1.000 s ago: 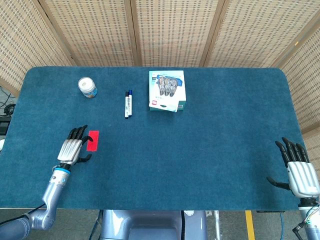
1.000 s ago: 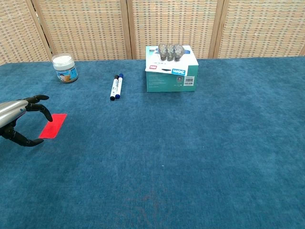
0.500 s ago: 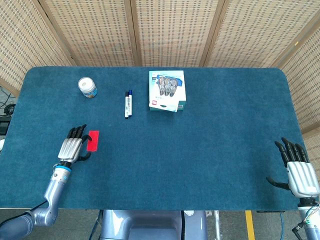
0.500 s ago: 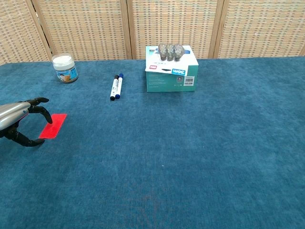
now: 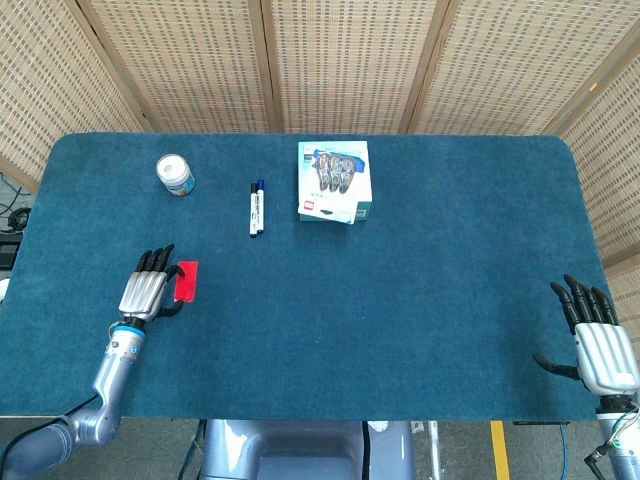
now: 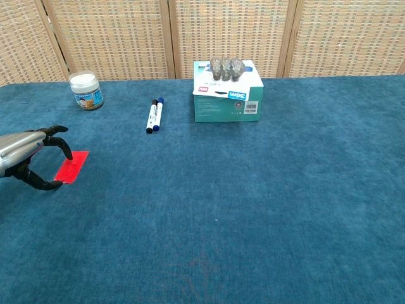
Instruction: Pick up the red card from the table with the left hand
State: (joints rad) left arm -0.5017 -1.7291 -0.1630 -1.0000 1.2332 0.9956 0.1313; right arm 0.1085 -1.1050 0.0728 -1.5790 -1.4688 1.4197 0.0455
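Red card [image 5: 185, 281]: flat on blue felt table [image 5: 400, 300], near-left part, well apart from pens and jar. In chest view [image 6: 71, 167] its left edge is overlapped by the fingers.
Left hand [image 5: 150, 291]: moved slightly toward card vs 1 s ago; fingers now reach over card's left edge in head view, as one finger already did earlier. Chest view [image 6: 31, 158]: fingers curved above, thumb low near card's near corner, gap between them bracketing the card edge.
Left grip state: partly curled, fingers apart, nothing lifted; card is straddled, not pinched yet as far as can be seen. Contact w/ card cannot be told for sure.
Right hand [image 5: 600, 340]: fingers spread, nothing held, at table's near-right edge; unchanged vs earlier frames.
Card shift: none seen; same spot and angle as 1 s ago.
Meaning for task: approach judged done, pinch phase starting. Thin card flat on felt is likely hard to get under; an edge prob. needs to be tipped or slid before closing.
Rest: jar [image 5: 175, 175], pens [image 5: 256, 207], box [image 5: 335, 182] at far side, untouched.
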